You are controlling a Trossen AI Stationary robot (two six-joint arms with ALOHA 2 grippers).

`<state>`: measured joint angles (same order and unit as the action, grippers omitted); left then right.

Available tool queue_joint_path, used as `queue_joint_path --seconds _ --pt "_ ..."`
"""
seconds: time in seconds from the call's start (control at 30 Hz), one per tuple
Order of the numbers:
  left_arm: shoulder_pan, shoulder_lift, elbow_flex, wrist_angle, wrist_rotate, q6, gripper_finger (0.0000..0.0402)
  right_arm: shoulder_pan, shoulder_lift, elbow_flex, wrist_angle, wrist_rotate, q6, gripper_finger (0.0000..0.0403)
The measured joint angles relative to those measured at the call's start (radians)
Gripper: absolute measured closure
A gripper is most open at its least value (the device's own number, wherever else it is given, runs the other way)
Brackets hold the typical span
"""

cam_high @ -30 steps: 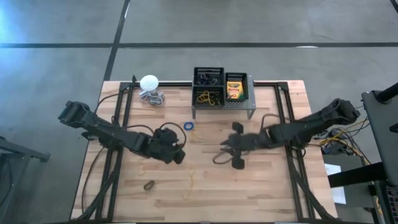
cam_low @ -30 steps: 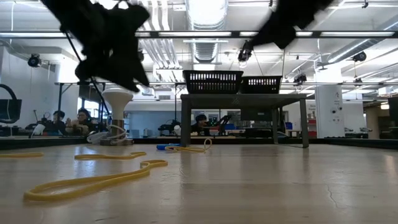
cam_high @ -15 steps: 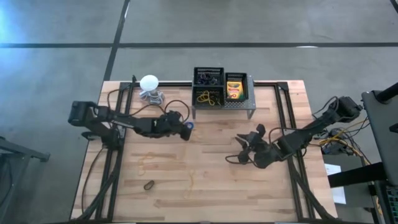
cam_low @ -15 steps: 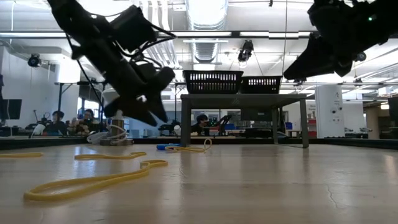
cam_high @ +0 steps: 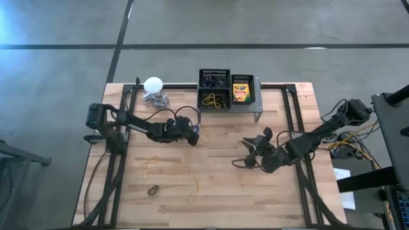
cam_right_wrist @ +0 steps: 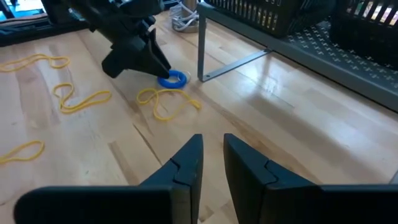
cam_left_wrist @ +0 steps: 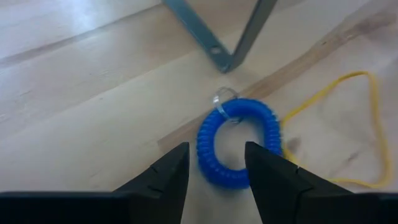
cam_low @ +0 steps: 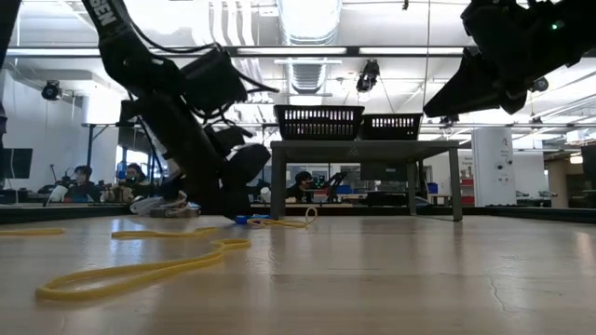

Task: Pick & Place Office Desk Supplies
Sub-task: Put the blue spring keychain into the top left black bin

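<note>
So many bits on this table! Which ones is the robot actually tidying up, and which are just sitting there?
Part of the job:
- blue coiled loop, under the open left gripper
- yellow rubber bands loose on the wood
- dark loop
- crayon box
- black mesh bins

Just lying about:
- white ball with cord
- grey metal stand

Glossy ridged blue plastic coil loop (cam_left_wrist: pixel 238 143) on smooth pale wood table (cam_left_wrist: pixel 81 118).

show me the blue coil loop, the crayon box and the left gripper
blue coil loop (cam_left_wrist: pixel 238 142), left wrist view, on its coiled ring
crayon box (cam_high: pixel 241 91), high view, on its yellow face
left gripper (cam_left_wrist: pixel 216 168), left wrist view, between its fingertips
</note>
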<state>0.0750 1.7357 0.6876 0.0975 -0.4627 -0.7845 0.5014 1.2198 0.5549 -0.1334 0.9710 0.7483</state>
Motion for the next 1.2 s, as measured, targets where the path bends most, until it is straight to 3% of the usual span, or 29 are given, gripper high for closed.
queue_joint_path --seconds 0.17,0.43,0.77,0.97,1.1,1.2 --pt "0.005 0.032 0.0 0.009 -0.014 -0.001 0.0268 0.0 0.0 0.0 0.002 0.0 0.0 0.0342" --pt "0.007 0.015 0.003 -0.016 0.062 0.059 0.0387 0.0 0.0 0.0 0.003 0.0 0.0 0.0343" --pt "-0.016 -0.221 0.0 -0.245 0.268 0.165 0.0393 0.0 0.001 0.0 0.006 0.0 0.0 0.0346" --pt "-0.094 -0.336 0.001 -0.262 0.276 0.175 0.0395 0.0 0.001 -0.001 0.009 0.0 0.0 0.0346" --pt "-0.137 -0.353 0.078 -0.26 0.281 0.162 0.0395 -0.001 0.001 -0.002 0.01 0.007 0.0 0.0346" --pt "-0.173 -0.331 0.193 -0.265 0.28 0.259 0.0395 -0.001 0.001 -0.002 0.011 0.024 0.0 0.0346"
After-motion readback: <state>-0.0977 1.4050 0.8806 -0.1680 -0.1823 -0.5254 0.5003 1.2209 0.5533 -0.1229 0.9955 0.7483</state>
